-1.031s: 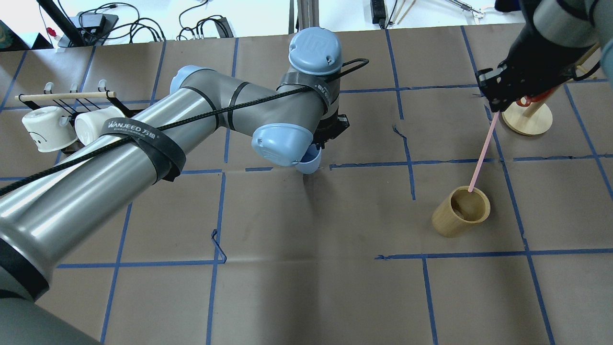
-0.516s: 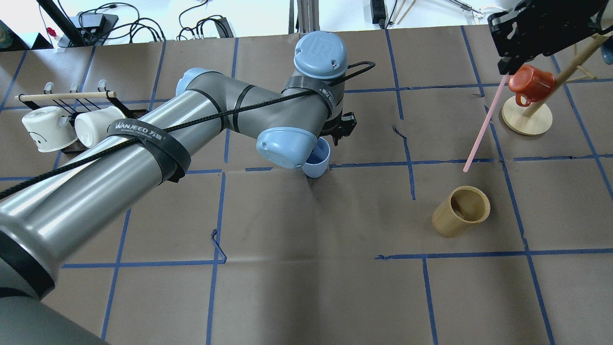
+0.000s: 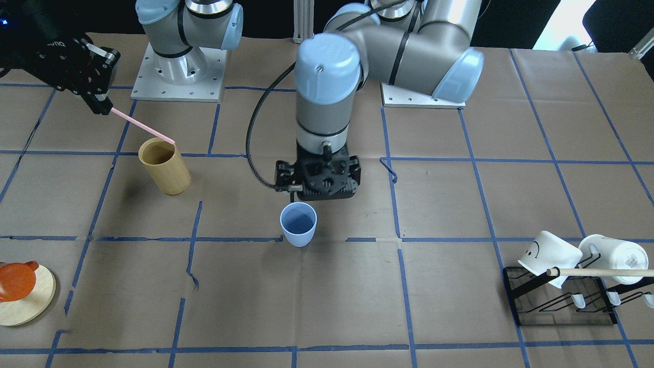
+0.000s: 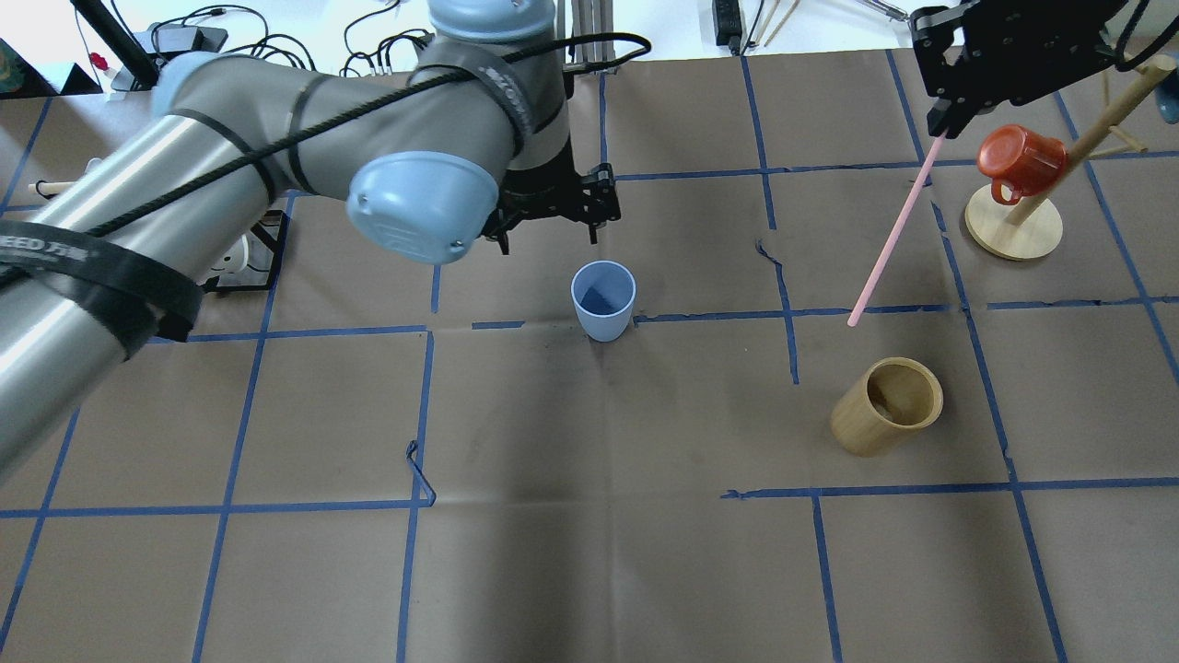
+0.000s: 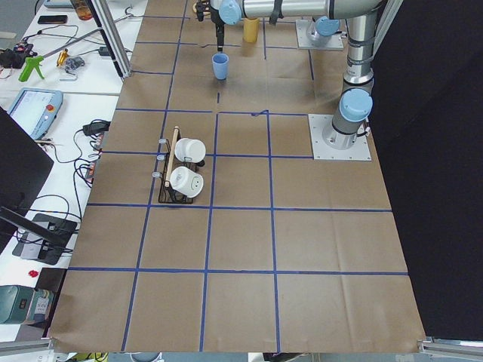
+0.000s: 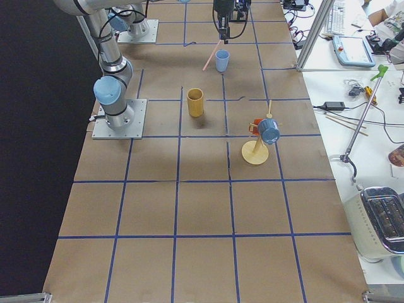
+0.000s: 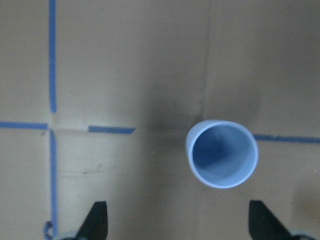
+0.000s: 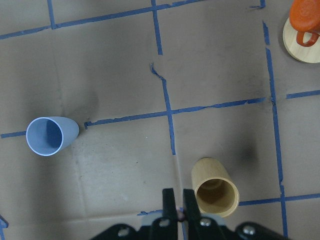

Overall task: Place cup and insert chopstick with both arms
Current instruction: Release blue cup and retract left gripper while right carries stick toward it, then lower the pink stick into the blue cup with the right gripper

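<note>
The light-blue cup (image 4: pixel 603 299) stands upright on the brown table, free of both grippers; it also shows in the front view (image 3: pixel 298 224) and the left wrist view (image 7: pixel 222 153). My left gripper (image 4: pixel 550 238) is open and empty, raised above the cup; its fingertips (image 7: pixel 97 222) are spread wide. My right gripper (image 4: pixel 939 124) is shut on the top of the pale-pink chopstick (image 4: pixel 889 235), which hangs slanted in the air. The stick's lower tip is above and beside the tan wooden cup (image 4: pixel 889 405), clear of it. In the right wrist view the jaws of the right gripper (image 8: pixel 178 206) are closed together.
A red mug (image 4: pixel 1013 158) hangs on a wooden mug tree (image 4: pixel 1013 230) at the far right. A black rack (image 3: pixel 562 301) with two white mugs (image 3: pixel 549 250) and a wooden dowel sits on my left side. Blue tape lines grid the table.
My left gripper let go of the cup, opened and lifted away, leaving it upright. My right gripper raised the chopstick out of the wooden cup.
</note>
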{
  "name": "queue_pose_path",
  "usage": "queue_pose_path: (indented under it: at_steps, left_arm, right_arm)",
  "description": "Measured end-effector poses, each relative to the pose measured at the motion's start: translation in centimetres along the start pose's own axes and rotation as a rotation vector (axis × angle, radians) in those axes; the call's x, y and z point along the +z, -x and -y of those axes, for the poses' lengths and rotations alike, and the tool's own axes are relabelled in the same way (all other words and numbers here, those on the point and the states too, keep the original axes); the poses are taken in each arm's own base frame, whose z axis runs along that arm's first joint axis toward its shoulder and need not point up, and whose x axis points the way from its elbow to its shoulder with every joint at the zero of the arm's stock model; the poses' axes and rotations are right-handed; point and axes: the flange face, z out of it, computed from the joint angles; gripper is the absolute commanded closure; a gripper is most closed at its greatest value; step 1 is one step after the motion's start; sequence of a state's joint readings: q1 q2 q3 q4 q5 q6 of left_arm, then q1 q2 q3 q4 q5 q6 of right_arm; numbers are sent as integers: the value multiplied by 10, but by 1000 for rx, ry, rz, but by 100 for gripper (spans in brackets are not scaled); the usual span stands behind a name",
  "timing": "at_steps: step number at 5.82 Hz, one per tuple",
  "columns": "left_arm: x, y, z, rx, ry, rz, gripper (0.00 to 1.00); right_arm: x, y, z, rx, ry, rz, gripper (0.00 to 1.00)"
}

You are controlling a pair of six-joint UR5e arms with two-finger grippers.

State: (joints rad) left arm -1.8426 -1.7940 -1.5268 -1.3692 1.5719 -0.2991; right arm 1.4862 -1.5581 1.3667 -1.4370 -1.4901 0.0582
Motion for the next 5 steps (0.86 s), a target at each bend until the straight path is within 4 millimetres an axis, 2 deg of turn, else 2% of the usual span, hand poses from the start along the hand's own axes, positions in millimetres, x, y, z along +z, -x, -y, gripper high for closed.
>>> queue_pose_path:
  at_steps: [1,2,3,5]
  left_arm:
    - [-43,50,-14,92,16,7,1]
    - [-78,84,-31,176,-6,4,1]
    - [-102,107,-44,209,-46,-1,1]
    - [-112,139,-45,170,-65,4,1]
  right_arm:
    - [10,19,7,6,7,0,96]
    - [21,43,16,8,6,1,96]
    - [32,78,28,18,1,2,96]
    - [45,157,46,57,-13,5,96]
